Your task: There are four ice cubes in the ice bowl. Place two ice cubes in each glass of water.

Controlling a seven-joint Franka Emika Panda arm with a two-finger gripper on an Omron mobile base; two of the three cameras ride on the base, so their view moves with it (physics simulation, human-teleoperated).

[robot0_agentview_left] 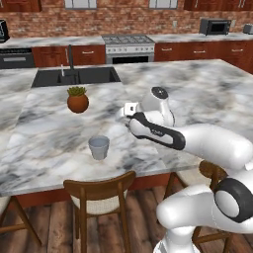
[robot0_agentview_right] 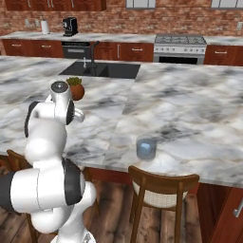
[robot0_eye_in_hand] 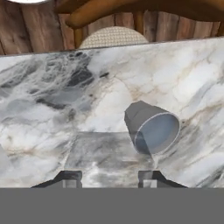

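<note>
Brick walls and dark red cabinets frame a marble-topped bench (robot0_agentview_left: pixel 49 143) where the white arm reaches out over the stone, its gripper (robot0_eye_in_hand: pixel 107 177) looking down on one glass of water (robot0_eye_in_hand: pixel 153 127) standing just ahead of its tips and slightly to one side. The finger tips stand apart in the hand view, so the gripper is not drawn in as far as it goes; whether an ice cube sits between them cannot be told. Judging by this pose, the step in hand is bringing the gripper over a tumbler, and the next move calls for centring above its rim before any release. Counted: two glasses, one near the bench's front edge by the arm (robot0_agentview_left: pixel 99 147), the other well apart (robot0_agentview_right: pixel 146 148); one potted plant (robot0_agentview_left: pixel 77 100); two wooden chairs (robot0_agentview_left: pixel 101 195).
</note>
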